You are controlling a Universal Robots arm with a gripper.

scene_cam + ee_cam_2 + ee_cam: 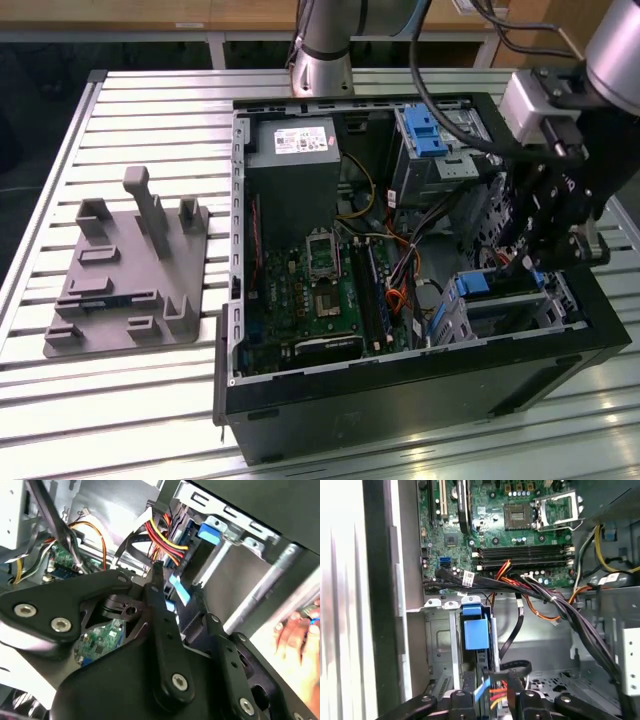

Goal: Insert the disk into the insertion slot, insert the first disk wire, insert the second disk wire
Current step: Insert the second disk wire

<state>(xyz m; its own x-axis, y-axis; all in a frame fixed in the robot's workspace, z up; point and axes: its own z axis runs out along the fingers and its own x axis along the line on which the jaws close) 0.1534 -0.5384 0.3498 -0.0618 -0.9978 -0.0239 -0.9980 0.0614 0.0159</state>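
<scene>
I see the tool (535, 262) low inside the open computer case (400, 420), at the exterior view's right, over the insertion slot (500, 310). In the first wrist view its fingers (467, 692) are part open around a connector with red, yellow and black wires (495, 694); the connector body is mostly hidden between them. The disk (474, 630) sits in the slot, its blue carrier showing edge-on, its label out of sight. In the second wrist view the linkage blocks most of the slot, and I cannot tell whether the connector touches the disk. A grey fixture (130, 275) lies on the slatted counter (120, 400), well apart from the case.
</scene>
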